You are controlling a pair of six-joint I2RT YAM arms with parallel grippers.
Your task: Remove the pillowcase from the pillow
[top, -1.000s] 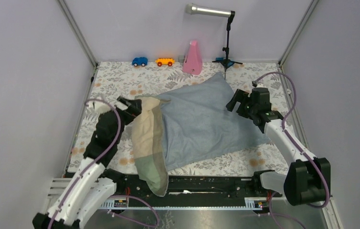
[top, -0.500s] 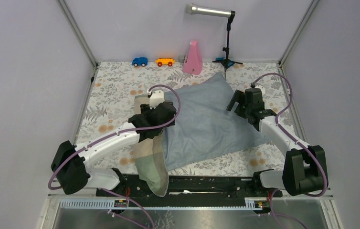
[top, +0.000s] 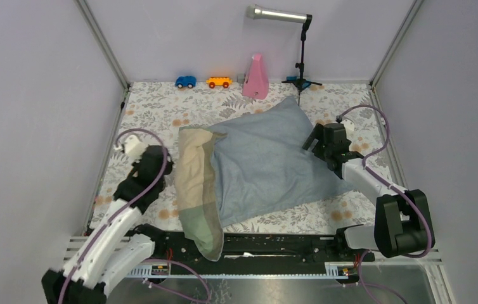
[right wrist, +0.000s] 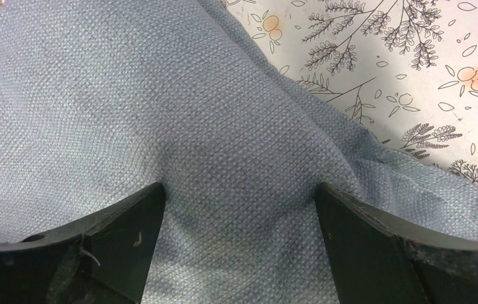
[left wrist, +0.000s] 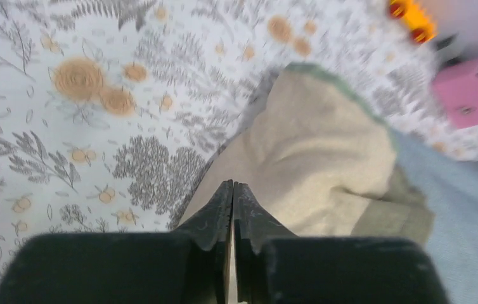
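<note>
Black left gripper [left wrist: 232,187]: fingers pressed shut together, nothing seen between them; tips at the left edge of the beige band, contact cannot be told.
Left arm [top: 136,183]: white and black, bent over the left part of the table, beside the band.
Right gripper [right wrist: 239,190]: jaws spread wide, both fingers down on blue-grey fabric, gripping nothing.
Right arm [top: 363,174]: reaches in from the near right to the right edge of the fabric.
Pillowcase [top: 268,158]: dusty blue-grey, puffed, lying flat at the table's middle, one corner pointing far.
Band [top: 193,183]: beige-olive, at the left mouth end; its near end hangs over the near table edge.
Pillow: hidden inside the pillowcase, none of it shows.
Tablecloth [top: 154,114]: white with grey and orange floral print.
Far edge, left to right: blue toy car [top: 186,82], orange toy car [top: 219,82], pink cone-like piece [top: 256,77], black stand [top: 301,63] with a silver tube on top.
</note>
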